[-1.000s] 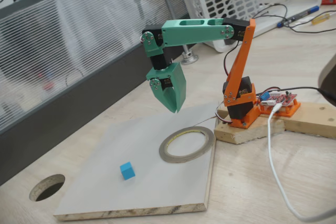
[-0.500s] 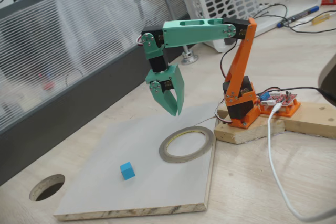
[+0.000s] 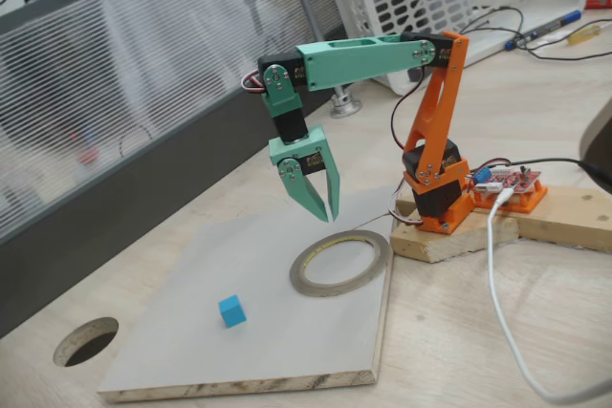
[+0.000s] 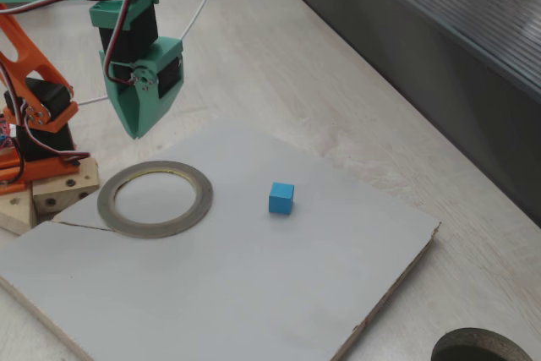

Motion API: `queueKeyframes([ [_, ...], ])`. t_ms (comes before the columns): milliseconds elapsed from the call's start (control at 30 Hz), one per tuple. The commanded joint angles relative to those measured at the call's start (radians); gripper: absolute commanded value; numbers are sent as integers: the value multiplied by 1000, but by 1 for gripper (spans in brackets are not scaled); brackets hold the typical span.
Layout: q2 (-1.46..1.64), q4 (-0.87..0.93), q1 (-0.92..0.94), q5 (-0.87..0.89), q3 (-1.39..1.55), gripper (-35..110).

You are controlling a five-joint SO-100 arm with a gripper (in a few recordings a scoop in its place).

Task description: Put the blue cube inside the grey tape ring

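Blue cube (image 3: 231,311) sits loose on the grey board (image 3: 191,332), well apart from the grey tape ring (image 3: 341,263). Gripper (image 3: 323,209) hangs above, fingers slightly parted, holding nothing. Cube looks light and rigid; I'd pinch two opposite flat faces.

Matte blue cube (image 3: 231,311) on a smooth grey board (image 3: 191,332) with rough chipboard edges.

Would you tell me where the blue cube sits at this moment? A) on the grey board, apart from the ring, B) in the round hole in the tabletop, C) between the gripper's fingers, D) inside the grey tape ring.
A: the blue cube rests on the grey board, clear of the grey tape ring, while the gripper hangs above the board with nothing in it.
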Motion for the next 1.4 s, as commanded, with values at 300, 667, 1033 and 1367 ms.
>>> queueKeyframes([
  [300, -397, -97, -8, 5, -393, 5],
  [667, -861, -95, -8, 11, -936, 5],
  [1033, -874, -95, -9, 8, -934, 5],
  [1367, -874, -97, -9, 0, -940, 5],
])
